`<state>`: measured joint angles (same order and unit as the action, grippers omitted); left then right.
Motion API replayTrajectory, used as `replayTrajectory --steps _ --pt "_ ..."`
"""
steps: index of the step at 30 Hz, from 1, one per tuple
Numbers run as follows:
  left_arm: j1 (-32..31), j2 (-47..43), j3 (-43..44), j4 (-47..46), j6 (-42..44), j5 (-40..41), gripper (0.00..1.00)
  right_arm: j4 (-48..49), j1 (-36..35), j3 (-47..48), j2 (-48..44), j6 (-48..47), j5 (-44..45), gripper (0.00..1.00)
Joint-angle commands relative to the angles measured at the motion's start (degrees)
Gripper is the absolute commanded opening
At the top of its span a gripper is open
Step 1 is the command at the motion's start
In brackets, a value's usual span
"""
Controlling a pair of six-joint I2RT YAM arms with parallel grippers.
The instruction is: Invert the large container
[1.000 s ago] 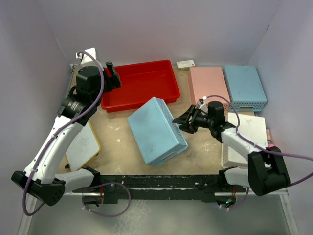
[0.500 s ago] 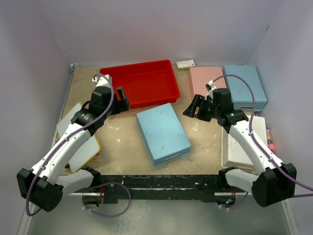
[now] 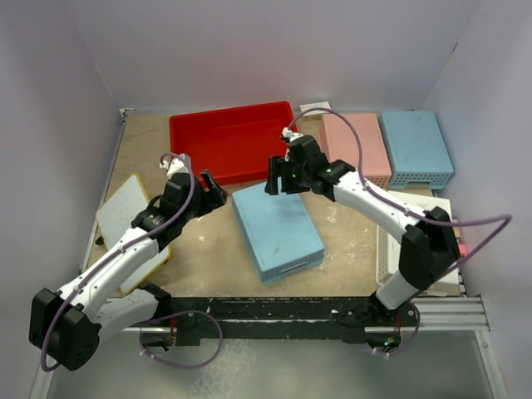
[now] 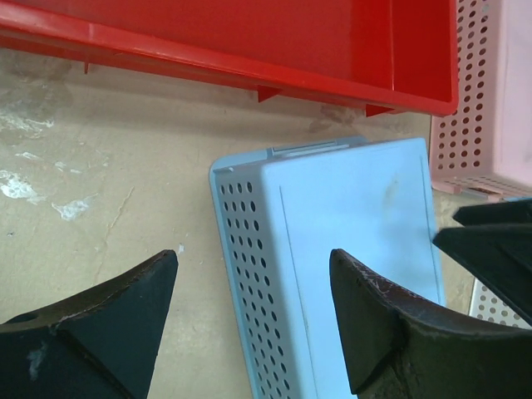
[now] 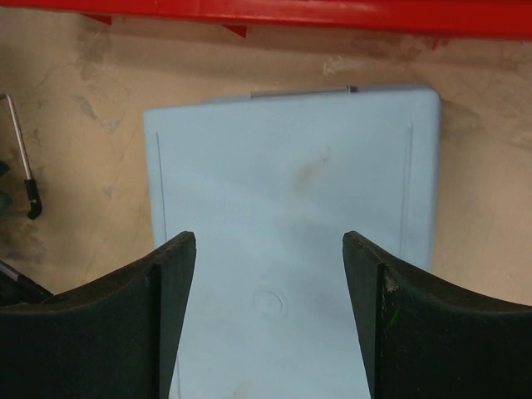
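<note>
The large red tray [image 3: 233, 141] lies open side up at the back middle of the table; its near wall shows in the left wrist view [image 4: 249, 33] and the right wrist view [image 5: 266, 12]. My left gripper [image 3: 214, 187] is open and empty, just in front of the tray's near left part, with its fingers [image 4: 253, 258] to the left of a light-blue basket. My right gripper [image 3: 278, 179] is open and empty [image 5: 270, 237] above the far end of that basket, close to the tray's near right corner. Neither gripper touches the tray.
The light-blue perforated basket [image 3: 277, 229] lies upside down in front of the tray. A pink basket [image 3: 356, 145] and another light-blue basket [image 3: 416, 148] stand at the back right, a white basket [image 3: 416, 241] at the right. A white board [image 3: 133, 220] lies at the left.
The light-blue basket went from tilted to lying flat. My left gripper came back from the tray's far left corner toward its near side. My right gripper swung left over the basket's far end.
</note>
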<state>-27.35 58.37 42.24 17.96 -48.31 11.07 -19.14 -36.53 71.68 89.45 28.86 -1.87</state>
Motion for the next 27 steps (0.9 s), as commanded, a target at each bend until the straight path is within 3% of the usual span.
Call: replayTrajectory --steps 1,7,18,27 --pt "-0.7 -2.1 0.0 -2.8 -2.0 2.9 0.71 3.9 -2.7 7.6 4.7 -3.8 -1.4 0.73" --pt "-0.7 -3.0 -0.1 -1.9 -1.8 4.1 0.71 8.4 -4.2 10.4 12.2 -3.7 -6.7 0.73" --pt "-0.7 -3.5 -2.4 -4.1 -2.9 1.0 0.71 8.8 -4.2 18.5 21.6 -3.4 -5.7 0.73" --pt "-0.9 -1.1 -4.1 -9.9 -2.5 -4.2 0.71 10.8 -4.2 18.8 25.2 -1.8 -5.0 0.73"
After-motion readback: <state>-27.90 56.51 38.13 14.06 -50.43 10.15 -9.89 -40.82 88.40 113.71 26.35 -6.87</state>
